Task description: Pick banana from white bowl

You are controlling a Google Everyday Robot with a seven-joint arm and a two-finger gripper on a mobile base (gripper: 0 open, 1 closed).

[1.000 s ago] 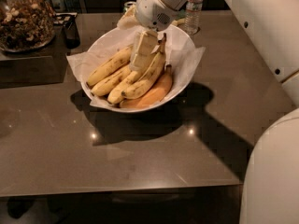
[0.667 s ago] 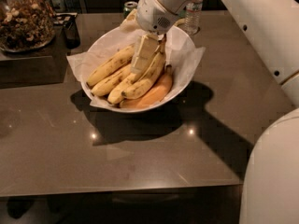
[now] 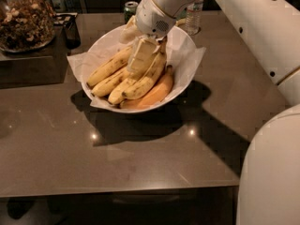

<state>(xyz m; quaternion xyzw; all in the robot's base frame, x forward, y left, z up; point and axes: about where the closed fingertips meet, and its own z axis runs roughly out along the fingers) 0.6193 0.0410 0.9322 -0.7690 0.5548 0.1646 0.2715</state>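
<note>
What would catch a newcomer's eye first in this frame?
The robot's white hand is down among a pile of yellow bananas at upper centre. They lie in a large round white paper-lined bowl on a dark brown table, with a glass jar of brownish snacks at top left.

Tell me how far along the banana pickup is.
The approach looks done: the gripper is down inside the white bowl, among the bananas. In hand is the grasp itself; whether it has hold of the long banana I can't tell. Left: lifting it out, since every banana lies in the bowl, not yet raised.
</note>
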